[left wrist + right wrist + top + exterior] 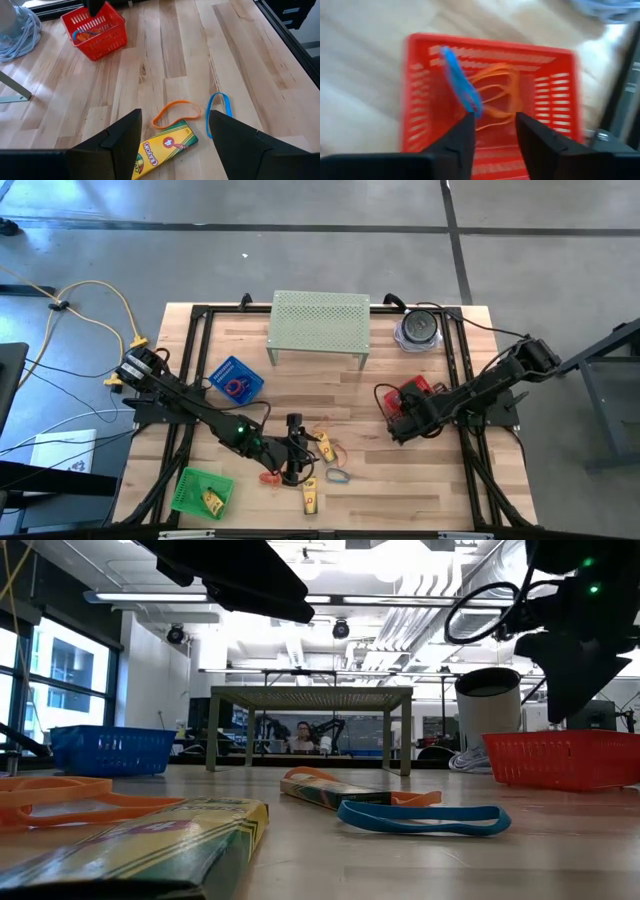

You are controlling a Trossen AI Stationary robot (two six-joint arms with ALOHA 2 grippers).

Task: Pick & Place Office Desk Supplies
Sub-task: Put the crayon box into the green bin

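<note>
My right gripper (495, 117) hangs open over the red basket (490, 90), fingers pointing down into it. A blue band (460, 82) stands up from one fingertip, above the orange bands (497, 95) lying in the basket. My left gripper (175, 135) is open near the table's front middle (292, 452), a little above a yellow crayon box (165, 150). An orange band (176, 112) and a second blue band (218, 111) lie flat on the wood just beyond the box. Neither left finger touches anything. My right gripper has the blue band's lower end (472, 109) against the tip of one finger (467, 122). The other finger stands apart from it. The fingers point down from above the basket. Whether the band clings to that finger or is falling past it, I cannot tell.
A blue basket (236, 380) holding a red band sits left of centre. A green basket (203, 492) with a crayon box is at the front left. The pale green perforated stand (320, 325) and a round container (418, 330) are at the back. More crayon boxes (310, 498) lie near the front.
</note>
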